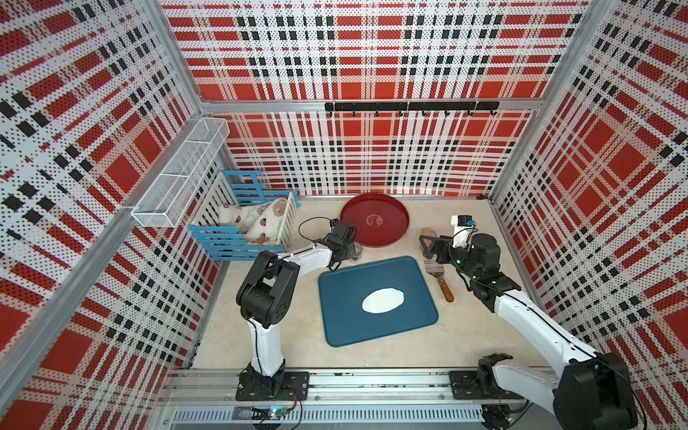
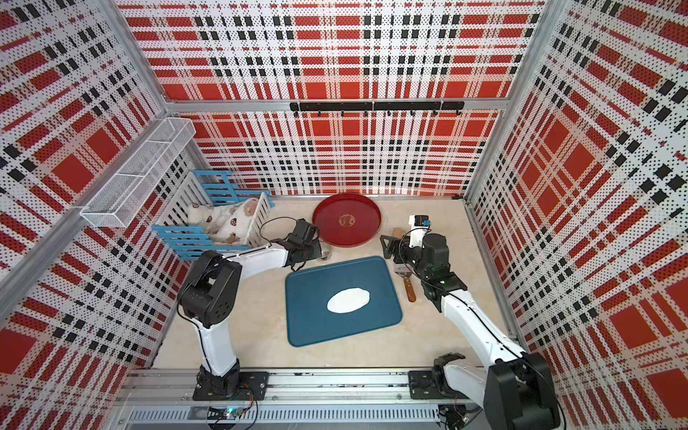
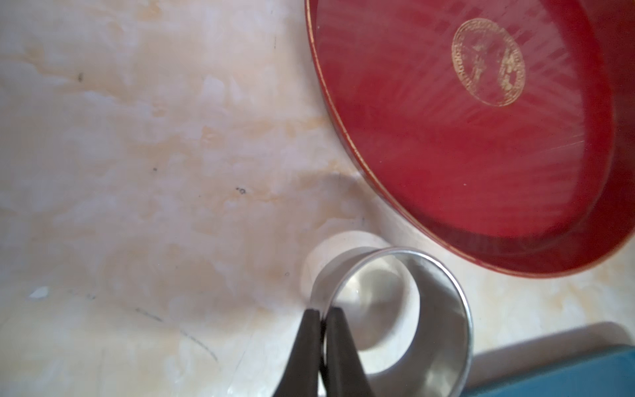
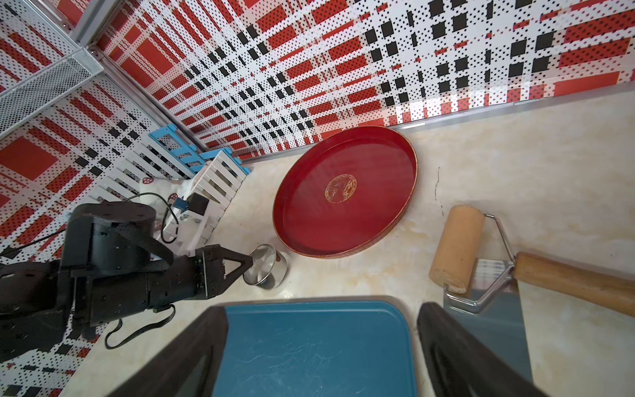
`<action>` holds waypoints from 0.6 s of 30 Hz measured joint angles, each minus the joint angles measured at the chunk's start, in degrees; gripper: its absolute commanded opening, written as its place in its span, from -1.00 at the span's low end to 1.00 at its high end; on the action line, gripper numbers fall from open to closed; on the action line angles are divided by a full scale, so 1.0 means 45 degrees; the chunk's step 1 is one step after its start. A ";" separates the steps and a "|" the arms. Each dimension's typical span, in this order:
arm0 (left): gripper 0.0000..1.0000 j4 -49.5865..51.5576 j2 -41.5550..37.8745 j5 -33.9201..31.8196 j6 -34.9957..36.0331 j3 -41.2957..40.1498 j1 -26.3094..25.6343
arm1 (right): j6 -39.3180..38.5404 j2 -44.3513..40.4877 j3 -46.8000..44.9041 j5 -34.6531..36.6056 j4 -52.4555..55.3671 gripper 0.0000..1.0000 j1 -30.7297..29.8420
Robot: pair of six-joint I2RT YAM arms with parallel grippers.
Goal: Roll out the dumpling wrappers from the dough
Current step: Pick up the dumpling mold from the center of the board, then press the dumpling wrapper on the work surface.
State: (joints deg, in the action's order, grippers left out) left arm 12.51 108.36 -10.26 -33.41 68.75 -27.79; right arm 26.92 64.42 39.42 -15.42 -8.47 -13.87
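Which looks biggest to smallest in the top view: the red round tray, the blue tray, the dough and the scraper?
1. blue tray
2. red round tray
3. dough and scraper: too close to rank. The scraper is longer but thinner, and its blade is partly covered.

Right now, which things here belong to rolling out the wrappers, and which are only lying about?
For the job: dough on blue board; metal ring, pinched by left gripper; wooden roller; scraper; red tray, probably.
Lying about: toy crib; wire basket; hook rail.
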 measured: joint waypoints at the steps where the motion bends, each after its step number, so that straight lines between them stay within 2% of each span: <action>1: -1.00 0.0005 -0.0287 -0.0087 -0.0049 -0.0146 -0.0073 | 0.0010 0.0073 0.0034 -0.0044 0.0000 0.86 -0.0010; 8: -1.00 -0.0019 -0.2200 -0.0597 -0.0612 -0.0976 -0.0986 | -0.0005 0.1258 0.0933 -0.0262 0.0661 0.74 -0.0534; 13: -1.00 -0.0019 -0.2807 -0.0874 -0.1229 -0.1608 -0.2186 | -0.0170 0.2399 0.2098 -0.0525 0.1583 0.44 -0.1248; 18: -1.00 0.0005 -0.2856 -0.1025 -0.1875 -0.2118 -0.3497 | -0.0350 0.3070 0.2618 -0.0947 0.2701 0.23 -0.1753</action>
State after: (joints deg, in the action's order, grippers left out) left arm 12.53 95.50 -14.87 -41.85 59.22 -43.53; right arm 25.34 78.24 51.20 -19.68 3.68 -21.76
